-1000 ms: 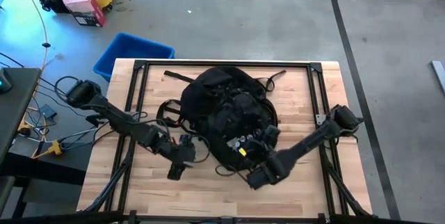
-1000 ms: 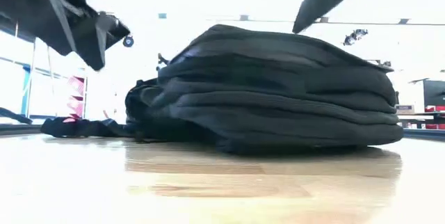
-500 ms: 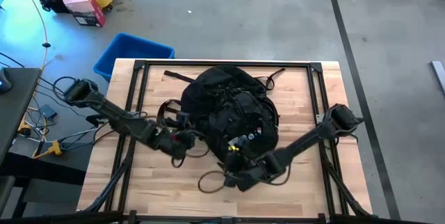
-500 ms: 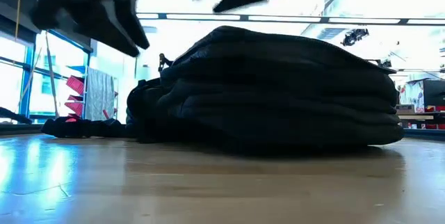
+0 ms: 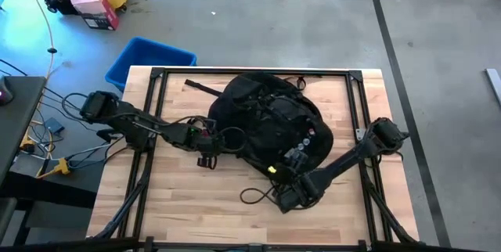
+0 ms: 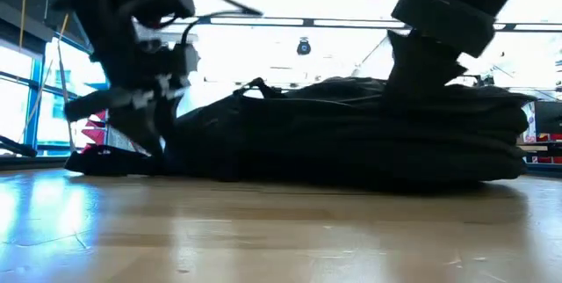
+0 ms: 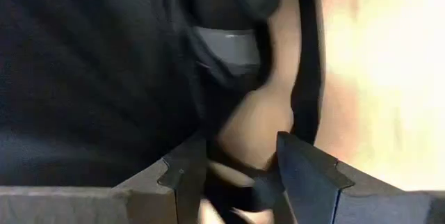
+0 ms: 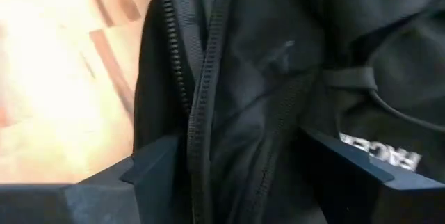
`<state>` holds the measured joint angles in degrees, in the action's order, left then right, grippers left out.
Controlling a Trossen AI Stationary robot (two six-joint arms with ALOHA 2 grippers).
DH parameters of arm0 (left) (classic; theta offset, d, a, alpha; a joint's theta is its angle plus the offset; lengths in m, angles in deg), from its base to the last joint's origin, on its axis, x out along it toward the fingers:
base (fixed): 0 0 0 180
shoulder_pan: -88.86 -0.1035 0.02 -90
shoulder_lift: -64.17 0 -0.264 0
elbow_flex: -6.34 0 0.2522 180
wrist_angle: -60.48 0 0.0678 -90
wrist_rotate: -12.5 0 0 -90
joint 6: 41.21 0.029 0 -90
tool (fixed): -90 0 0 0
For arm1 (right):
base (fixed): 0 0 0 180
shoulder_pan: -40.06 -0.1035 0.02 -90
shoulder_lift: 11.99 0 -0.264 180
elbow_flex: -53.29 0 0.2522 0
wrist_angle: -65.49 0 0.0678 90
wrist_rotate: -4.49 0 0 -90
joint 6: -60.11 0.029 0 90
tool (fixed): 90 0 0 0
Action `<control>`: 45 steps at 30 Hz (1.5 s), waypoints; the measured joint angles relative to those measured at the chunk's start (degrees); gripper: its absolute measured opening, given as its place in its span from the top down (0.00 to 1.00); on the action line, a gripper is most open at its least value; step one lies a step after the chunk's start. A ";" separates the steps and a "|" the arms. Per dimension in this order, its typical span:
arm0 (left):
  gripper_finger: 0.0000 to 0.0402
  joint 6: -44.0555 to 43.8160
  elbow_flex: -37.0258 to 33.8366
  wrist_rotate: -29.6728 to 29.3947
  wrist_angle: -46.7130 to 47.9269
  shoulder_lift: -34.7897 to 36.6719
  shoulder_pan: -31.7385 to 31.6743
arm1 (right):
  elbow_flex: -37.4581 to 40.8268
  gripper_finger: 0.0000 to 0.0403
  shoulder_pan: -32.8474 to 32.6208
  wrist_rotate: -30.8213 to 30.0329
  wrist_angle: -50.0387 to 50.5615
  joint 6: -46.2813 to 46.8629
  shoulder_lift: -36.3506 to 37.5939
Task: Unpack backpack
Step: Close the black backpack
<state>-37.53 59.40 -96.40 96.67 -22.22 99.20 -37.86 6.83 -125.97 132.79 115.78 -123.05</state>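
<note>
From above, the backpack (image 5: 270, 127) lies flat across the middle of the table (image 5: 352, 213), with the left gripper (image 5: 210, 141) at its left edge among the straps and the right gripper (image 5: 288, 175) at its near edge by the small badges. At table height, both arms press down close against the bag's dark bulk. Past the left wrist, the fingers (image 7: 182, 175) stand parted around a black strap (image 7: 306, 78). Past the right wrist, the spread fingers (image 8: 156, 168) straddle a zipper (image 8: 198, 92), grasping nothing yet. Opening appears to be the step; next, pinch the zipper pull, which I cannot locate.
</note>
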 joint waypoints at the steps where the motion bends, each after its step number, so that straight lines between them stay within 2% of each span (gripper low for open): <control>1: 0.62 -0.98 -1.07 1.14 -2.08 -0.54 0.39 | -0.72 0.35 -0.68 -1.53 0.94 0.23 -0.05; 5: 0.64 -6.90 -3.71 1.91 -10.66 -2.30 2.89 | -5.85 0.35 -3.51 -9.07 -1.42 -5.25 -0.05; 8: 0.67 -9.83 -4.04 2.41 -15.94 -2.96 5.36 | -8.92 0.35 -4.43 -12.65 -11.60 -15.82 -0.05; 10: 0.69 -9.99 -4.24 3.72 -19.65 -3.01 7.40 | -9.20 0.35 -3.77 -10.80 -22.45 -26.17 -0.01; 12: 0.70 -9.01 -4.23 6.89 -24.10 -2.96 9.37 | -8.43 0.35 -2.54 -5.11 -32.63 -37.30 -0.09; 15: 0.72 -7.66 -4.14 10.04 -29.30 -2.91 11.92 | -8.13 0.35 -0.81 1.08 -41.74 -47.37 -1.85; 20: 0.74 -6.59 -3.68 7.93 -29.05 -2.88 15.10 | -8.02 0.35 1.41 2.68 -43.93 -54.37 -6.49; 22: 0.75 -6.10 -3.53 5.71 -28.43 -2.86 15.80 | -8.02 0.35 1.83 0.33 -43.12 -55.64 -8.00; 24: 0.75 -6.08 -2.68 2.08 -24.70 -2.60 16.35 | -8.19 0.35 1.68 -4.65 -40.13 -55.80 -8.34; 26: 0.76 -7.03 -1.03 -2.91 -17.27 -1.84 16.98 | -10.79 0.35 0.48 -12.75 -31.62 -52.18 -7.81; 28: 0.77 -10.18 0.39 -11.00 -8.90 -0.85 17.70 | -14.51 0.35 -1.13 -19.27 -17.08 -42.61 -6.25; 31: 0.79 -21.92 1.51 -27.25 6.60 1.04 18.41 | -20.28 0.35 -2.75 -21.26 11.24 -14.39 -4.19; 33: 0.80 -31.58 1.67 -33.44 15.22 2.41 18.37 | -21.89 0.35 -2.74 -19.08 30.83 8.79 -4.19; 34: 0.81 -35.63 1.64 -35.14 18.99 3.17 18.36 | -21.68 0.35 -2.65 -16.59 36.54 18.89 -4.32; 35: 0.82 -39.05 1.61 -35.75 21.29 3.90 18.32 | -20.20 0.35 -2.43 -14.32 36.40 24.24 -4.11; 37: 0.83 -43.07 1.63 -36.15 22.37 5.27 18.53 | -15.26 0.35 -1.98 -9.69 31.73 23.96 -2.67; 39: 0.83 -42.85 1.82 -36.12 21.17 6.85 19.20 | -11.23 0.35 -0.99 -3.42 25.58 23.28 -2.52; 42: 0.84 -39.23 2.83 -35.11 14.14 8.19 20.22 | -5.74 0.35 0.81 5.41 19.88 21.48 -2.96; 45: 0.84 -30.11 3.40 -30.14 2.45 8.46 20.51 | -2.32 0.35 1.95 5.42 6.73 16.26 -2.83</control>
<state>-67.64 62.79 -126.54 99.12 -13.76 119.71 -40.17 8.78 -120.55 139.52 132.04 -125.87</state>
